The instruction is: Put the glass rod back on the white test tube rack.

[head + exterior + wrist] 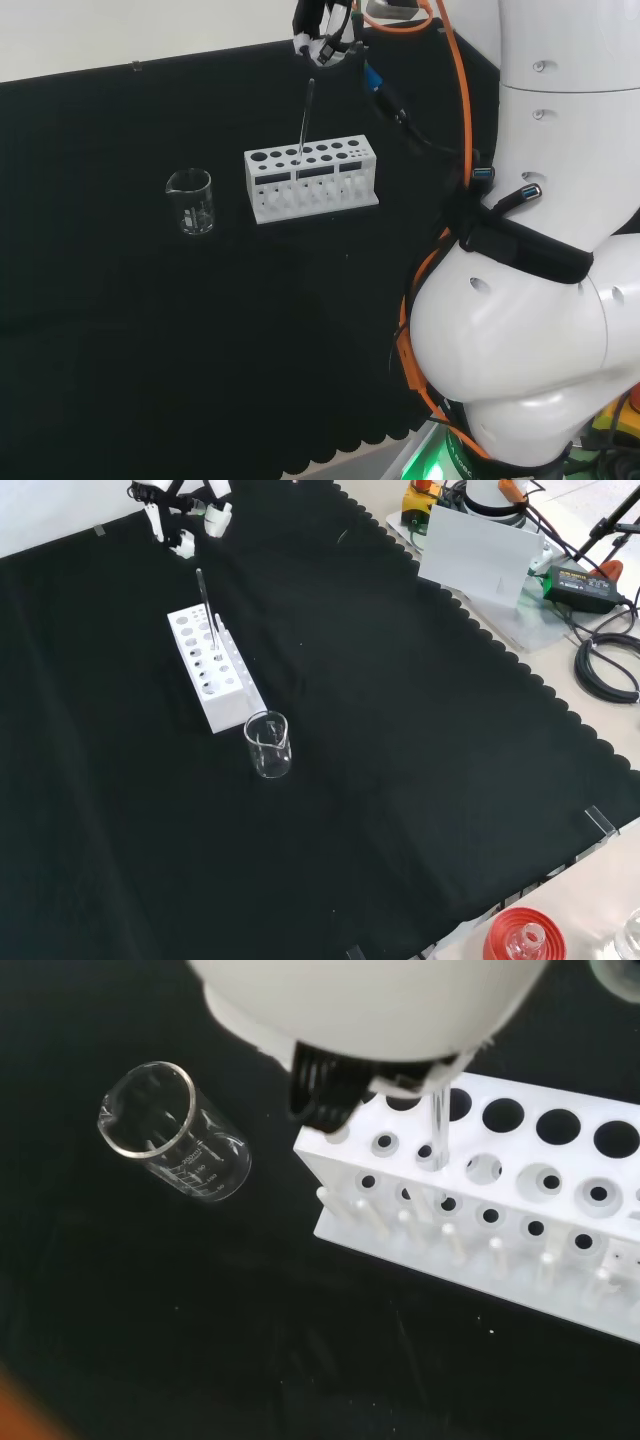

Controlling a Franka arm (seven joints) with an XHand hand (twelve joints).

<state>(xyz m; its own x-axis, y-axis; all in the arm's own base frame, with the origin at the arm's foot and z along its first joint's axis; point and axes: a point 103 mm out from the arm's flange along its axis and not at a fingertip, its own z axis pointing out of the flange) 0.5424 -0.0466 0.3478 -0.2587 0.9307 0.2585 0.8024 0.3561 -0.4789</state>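
Note:
The white test tube rack (310,175) (205,675) (515,1150) stands on the black cloth. A thin glass rod (305,120) (204,600) (438,1125) stands nearly upright in one of the rack's front-row holes. The hand (325,35) (183,542) (370,1000) hovers just above the rod's top. In the front view its fingers are spread, with a small gap down to the rod. Nothing sits between the fingers.
An empty clear glass beaker (190,202) (268,745) (180,1135) stands beside one end of the rack. A red ribbed stand (525,938) sits at the cloth's near edge in the front view. The arm's white links (540,300) rise at the head view's right.

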